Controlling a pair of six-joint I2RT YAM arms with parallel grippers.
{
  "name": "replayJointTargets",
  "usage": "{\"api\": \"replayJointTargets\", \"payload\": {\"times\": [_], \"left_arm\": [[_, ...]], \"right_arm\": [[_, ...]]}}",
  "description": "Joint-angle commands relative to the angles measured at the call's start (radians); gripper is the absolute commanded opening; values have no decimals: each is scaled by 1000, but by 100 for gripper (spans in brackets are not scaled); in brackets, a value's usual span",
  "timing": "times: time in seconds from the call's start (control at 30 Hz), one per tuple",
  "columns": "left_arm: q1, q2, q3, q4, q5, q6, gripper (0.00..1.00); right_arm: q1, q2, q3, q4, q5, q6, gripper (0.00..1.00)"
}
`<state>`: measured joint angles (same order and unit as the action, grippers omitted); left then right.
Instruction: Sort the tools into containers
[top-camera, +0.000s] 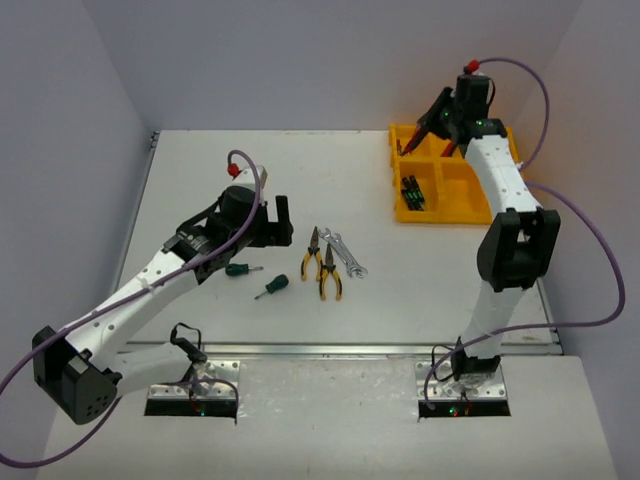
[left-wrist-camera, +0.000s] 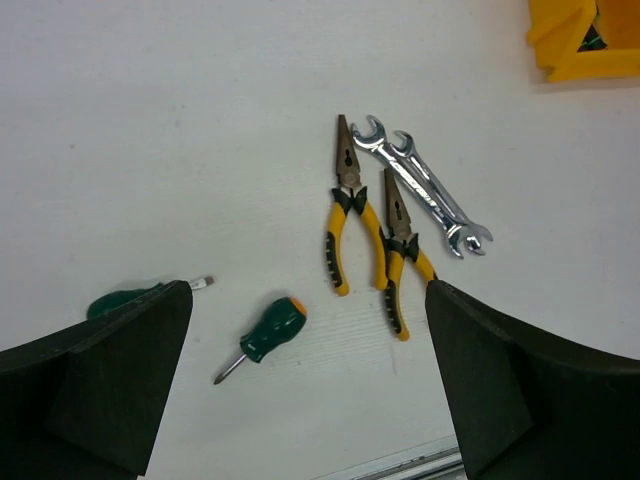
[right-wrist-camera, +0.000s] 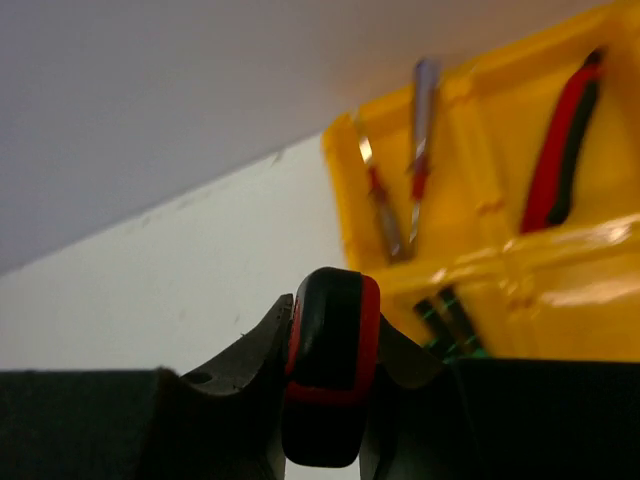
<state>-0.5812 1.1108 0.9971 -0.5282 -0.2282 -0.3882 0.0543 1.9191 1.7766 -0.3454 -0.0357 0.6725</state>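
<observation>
My left gripper (top-camera: 272, 226) (left-wrist-camera: 310, 385) is open and empty, hovering above the table left of the loose tools. Below it lie a green screwdriver (left-wrist-camera: 268, 330) (top-camera: 271, 287) and a second green one (left-wrist-camera: 125, 300) (top-camera: 238, 269), partly hidden by my left finger. Two yellow-black pliers (left-wrist-camera: 350, 215) (top-camera: 311, 252) and two silver wrenches (left-wrist-camera: 420, 185) (top-camera: 343, 250) lie to their right. My right gripper (top-camera: 440, 128) (right-wrist-camera: 332, 330) is shut on a red-and-black tool handle (right-wrist-camera: 330, 370) above the yellow tray (top-camera: 470, 214) (right-wrist-camera: 480, 110).
In the tray, blue-red screwdrivers (right-wrist-camera: 400, 190) lie in one far compartment, a red-handled cutter (right-wrist-camera: 560, 150) in the one beside it, and black-green screwdrivers (top-camera: 412, 193) in a nearer one. White walls stand behind and beside the table. A metal rail (top-camera: 380, 350) runs along the near edge.
</observation>
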Motion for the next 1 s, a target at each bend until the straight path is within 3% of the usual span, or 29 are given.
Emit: {"api": "replayJointTargets", "payload": {"times": [0.0, 0.1, 0.23, 0.4, 0.5, 0.57, 0.6, 0.63, 0.67, 0.77, 0.83, 0.97], "left_arm": [[-4, -77, -50, -102, -31, 78, 100], [-5, -91, -85, -109, -15, 89, 100], [-6, -128, -175, -30, 37, 55, 100], [-8, -128, -182, -6, 72, 72, 100], [-8, -88, -181, -4, 96, 81, 100], [-8, -83, -178, -8, 94, 81, 100], [-8, -85, -178, -10, 92, 80, 100], [-8, -85, -178, -10, 92, 80, 100], [-8, -94, -180, -7, 92, 80, 100], [-8, -108, -186, 0, 89, 80, 100], [-8, -109, -187, 0, 85, 79, 100], [-8, -113, -186, -1, 77, 78, 100]], "right_arm": [[-109, 231, 361, -76, 252, -196, 0], [-132, 370, 509, -9, 306, -285, 0], [-156, 404, 431, 173, 285, -286, 0], [-159, 529, 517, 173, 238, -308, 0], [-159, 541, 481, 187, 223, -303, 2], [-158, 534, 454, 193, 223, -303, 16], [-157, 534, 452, 190, 223, -303, 29], [-157, 534, 455, 189, 223, -303, 31], [-159, 538, 471, 165, 221, -303, 54], [-159, 527, 513, 127, 230, -291, 87], [-159, 495, 514, 112, 226, -278, 97], [-154, 401, 538, 72, 186, -248, 99]]}}
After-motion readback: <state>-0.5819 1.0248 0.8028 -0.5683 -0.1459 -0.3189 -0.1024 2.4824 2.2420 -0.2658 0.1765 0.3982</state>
